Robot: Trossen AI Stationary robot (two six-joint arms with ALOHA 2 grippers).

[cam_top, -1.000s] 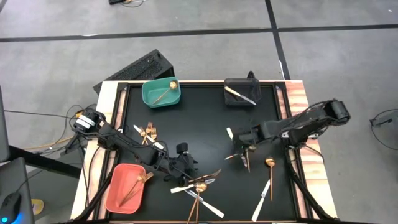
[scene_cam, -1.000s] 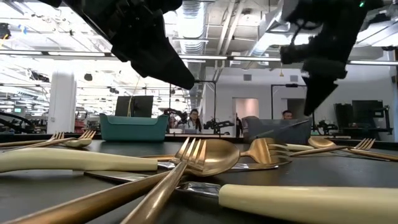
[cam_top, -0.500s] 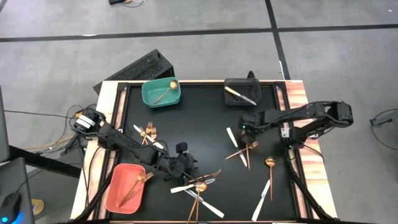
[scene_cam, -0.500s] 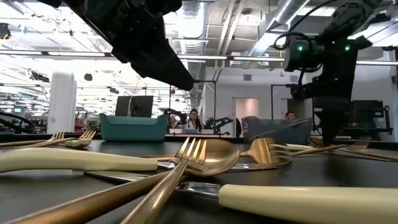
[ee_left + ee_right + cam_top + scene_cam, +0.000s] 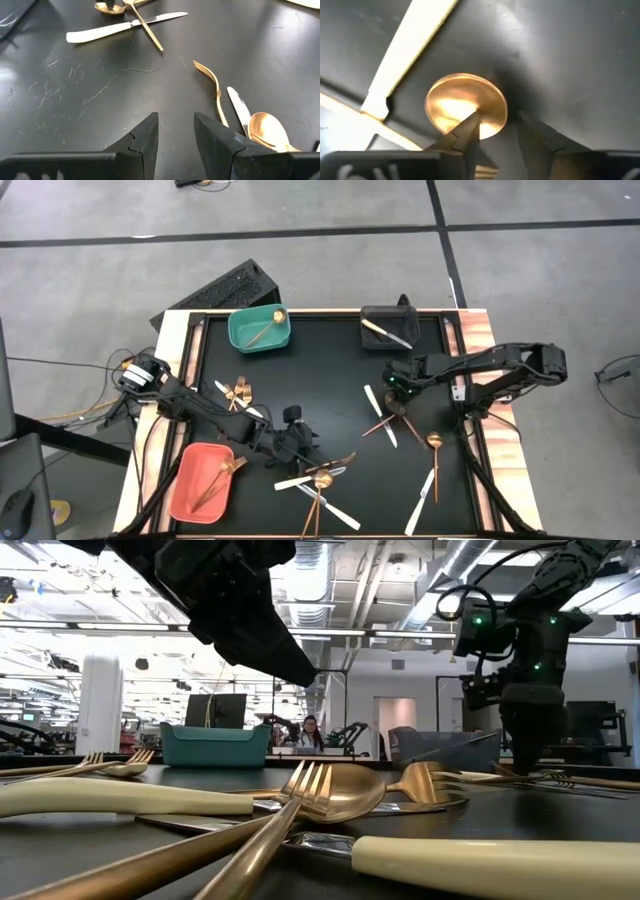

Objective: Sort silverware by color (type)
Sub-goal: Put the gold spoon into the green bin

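Gold forks and spoons and white-handled knives lie scattered on the black table. My right gripper [image 5: 396, 395] [image 5: 497, 122] points down, open, low over a small heap at the right: a gold spoon [image 5: 455, 100] beside a white knife handle [image 5: 410, 50]. One fingertip [image 5: 472, 125] stands over the spoon's bowl, the other [image 5: 530, 132] beyond its rim. My left gripper [image 5: 305, 448] [image 5: 176, 120] hovers open and empty near the middle heap [image 5: 320, 480], a gold fork [image 5: 215, 87] just ahead of it. My right gripper comes at the gold spoon's bowl [image 5: 490, 107] from above, pointing steeply down, with the bowl's rim between its two fingers. The spoon lies flat on the table. Whether a fingertip touches the bowl I cannot tell.
A teal bin [image 5: 258, 330] with a gold spoon and a black bin [image 5: 388, 330] with a white knife stand at the far edge. A salmon bin [image 5: 203, 480] with a gold fork sits near left. Gold forks [image 5: 237, 392] lie at the left; a spoon [image 5: 435, 442] and knife [image 5: 425, 485] at the right.
My right gripper has swung a little toward the table's far edge, tipped to point more steeply down, and sunk to just above the table over the right heap, whose gold pieces lie differently than before.
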